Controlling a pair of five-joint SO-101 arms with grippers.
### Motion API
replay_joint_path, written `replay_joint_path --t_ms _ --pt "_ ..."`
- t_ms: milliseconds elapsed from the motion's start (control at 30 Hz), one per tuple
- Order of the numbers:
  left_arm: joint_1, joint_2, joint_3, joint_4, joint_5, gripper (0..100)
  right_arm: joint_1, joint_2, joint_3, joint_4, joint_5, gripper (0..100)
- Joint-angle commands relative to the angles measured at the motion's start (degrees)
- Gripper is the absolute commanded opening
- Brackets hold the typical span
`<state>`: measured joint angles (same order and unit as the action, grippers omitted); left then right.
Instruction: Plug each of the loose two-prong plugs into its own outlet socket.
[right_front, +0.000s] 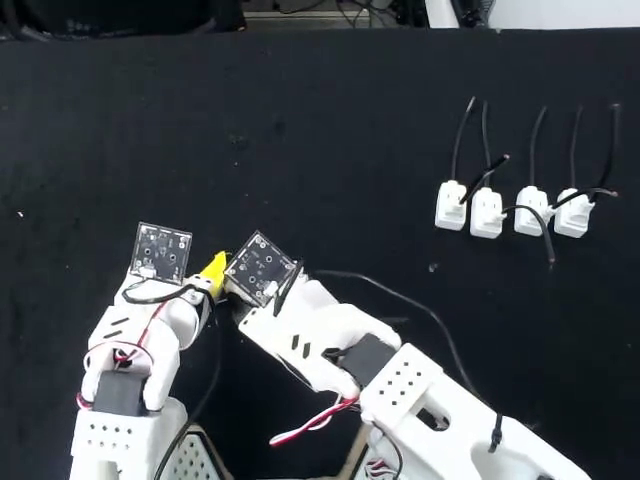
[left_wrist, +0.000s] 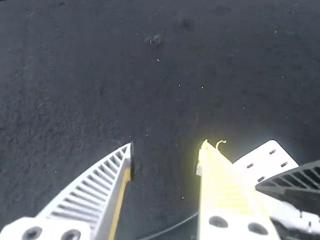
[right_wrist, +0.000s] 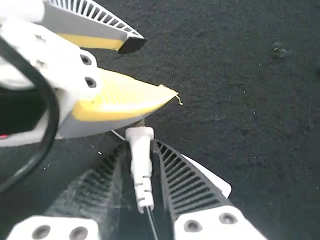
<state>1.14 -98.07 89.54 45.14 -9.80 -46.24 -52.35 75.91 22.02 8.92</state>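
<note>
black cloth tabletop (right_front: 330, 130), viewed from above, with two arms side by side at its near edge. right gripper (right_wrist: 140, 150) pinches a white two-prong plug (right_wrist: 139, 167) lengthwise between its ribbed fingers, wide head toward the fingertips and ribbed strain relief toward the wrist. a thin black cord (right_wrist: 150, 222) trails back from the plug. left gripper (left_wrist: 166, 147) stands just beside it, white and yellow fingers spread with nothing between them. four white outlet sockets (right_front: 510, 210), each with a black lead, lie in a row well apart at the table's far right; whether any is free cannot be told. handling, as judged: the plug is light, rigid moulded plastic, smooth and apt to swivel in a two-sided pinch, while the cord is limp and may drag. hold is best taken on the flat sides of the body, behind the head, never on the cord.
</note>
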Motion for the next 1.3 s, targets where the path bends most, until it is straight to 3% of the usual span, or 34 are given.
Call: replay_joint_path --t_ms 0,767,1067,1267 --pt "-0.48 0.09 -0.04 -0.26 -0.26 22 2.46 -0.13 -2.51 -0.09 -0.70 1.1" --pt "-0.48 0.09 0.04 -0.18 1.76 22 2.55 -0.13 -3.12 -0.44 -8.00 1.1" --pt "-1.54 0.09 -3.47 -0.70 2.02 22 2.99 0.31 -2.95 0.18 -7.03 1.1" --pt "-6.37 1.23 -10.51 -0.09 1.93 22 10.29 0.40 -4.79 4.75 -7.12 1.1"
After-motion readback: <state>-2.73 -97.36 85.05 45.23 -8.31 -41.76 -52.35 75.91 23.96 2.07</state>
